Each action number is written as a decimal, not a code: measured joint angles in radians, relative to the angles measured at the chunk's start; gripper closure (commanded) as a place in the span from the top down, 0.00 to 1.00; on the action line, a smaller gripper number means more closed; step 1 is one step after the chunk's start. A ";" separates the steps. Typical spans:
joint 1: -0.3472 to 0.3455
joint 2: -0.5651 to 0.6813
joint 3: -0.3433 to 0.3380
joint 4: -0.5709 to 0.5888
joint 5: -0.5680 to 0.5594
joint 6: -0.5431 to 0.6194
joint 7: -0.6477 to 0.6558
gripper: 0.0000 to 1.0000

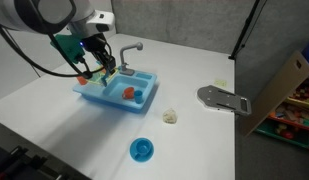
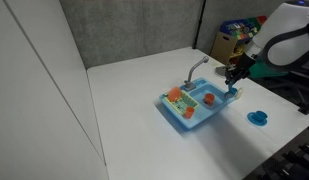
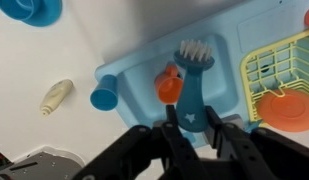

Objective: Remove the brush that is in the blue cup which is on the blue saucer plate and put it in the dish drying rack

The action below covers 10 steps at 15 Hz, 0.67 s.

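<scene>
My gripper [image 3: 191,120] is shut on the handle of the brush [image 3: 193,70], a teal toy brush with white bristles and a star on its handle. It hangs over the sunken basin of the light-blue toy sink [image 3: 134,70]. The dish drying rack [image 3: 256,72], with a yellow-green slotted insert, is just beside the brush in the wrist view. The blue cup on the blue saucer plate [image 1: 142,150] stands apart near the table's front; it also shows in an exterior view [image 2: 258,118] and the wrist view [image 3: 29,8]. In both exterior views the gripper [image 1: 97,68] [image 2: 234,74] hovers over the sink [image 1: 119,101] [image 2: 189,120].
An orange cup [image 3: 169,85] lies in the basin under the brush. An orange plate [image 3: 286,108] sits in the rack. Another small blue cup [image 3: 104,97] is at the sink's edge. A pale shell-like piece [image 1: 170,117] and a grey metal tool [image 1: 222,98] lie on the white table.
</scene>
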 measured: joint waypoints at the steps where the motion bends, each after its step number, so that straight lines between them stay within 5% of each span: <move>1: 0.000 0.001 0.002 0.000 0.000 0.004 0.000 0.09; 10: 0.048 0.045 0.028 0.060 0.000 0.032 0.034 0.09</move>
